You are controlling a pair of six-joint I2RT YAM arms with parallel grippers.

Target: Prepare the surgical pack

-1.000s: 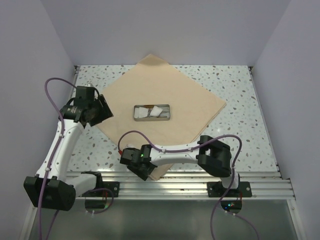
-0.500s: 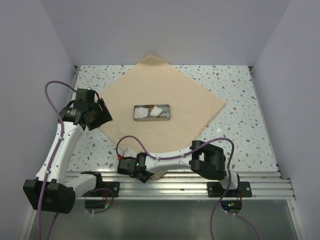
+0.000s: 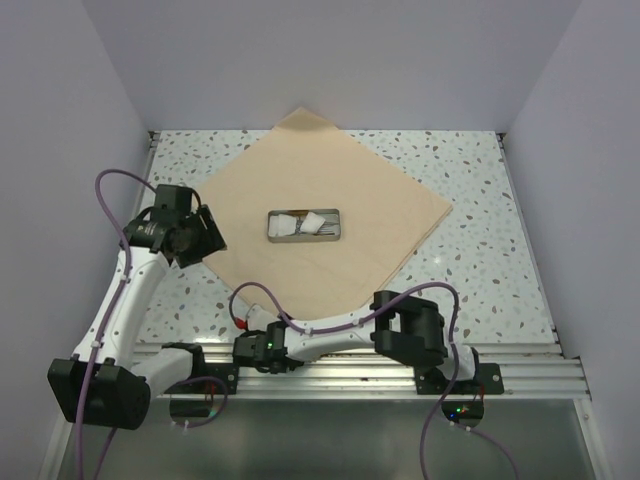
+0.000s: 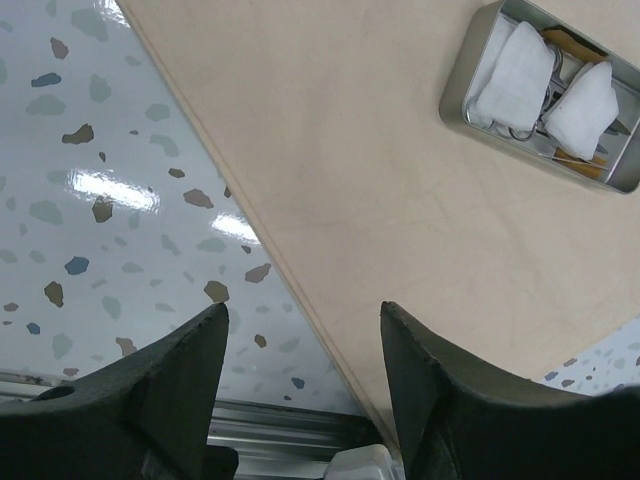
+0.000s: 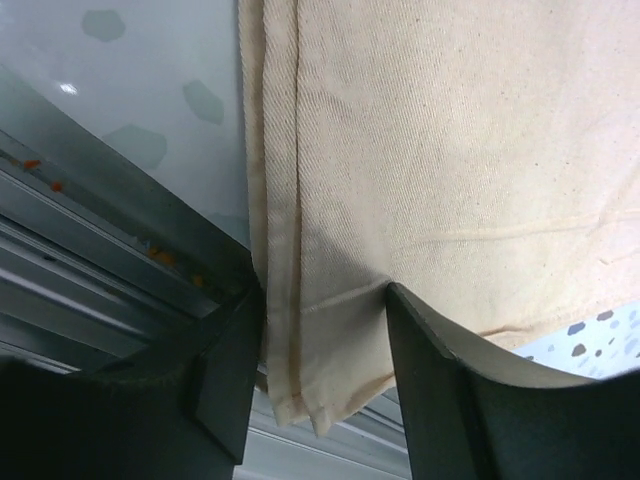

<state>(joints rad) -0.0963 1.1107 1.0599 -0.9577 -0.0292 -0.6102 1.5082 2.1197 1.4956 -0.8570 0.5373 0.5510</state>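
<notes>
At the left side of the speckled table (image 3: 480, 220), the left gripper (image 3: 205, 238) is held above the left edge of the fabric sheet (image 3: 330, 170). Its fingers (image 4: 180, 380) are spread apart and nothing is held between them; under the gap, the hem of the sheet and the bare table are seen. More to the right, at the near edge, the right gripper (image 3: 262, 350) is lowered to the metal rail (image 5: 90, 260). The near corner of the sheet, folded double along one side, is seen between its fingers (image 5: 440, 380) and lies against both of them. If the cloth is really clamped cannot be told. The sheet is spread flat like a diamond over the middle of the table. The grey tray (image 3: 305, 225) is placed near its centre. In the tray, two white gauze squares (image 4: 515, 75) are laid over small steel instruments (image 4: 522, 130).
</notes>
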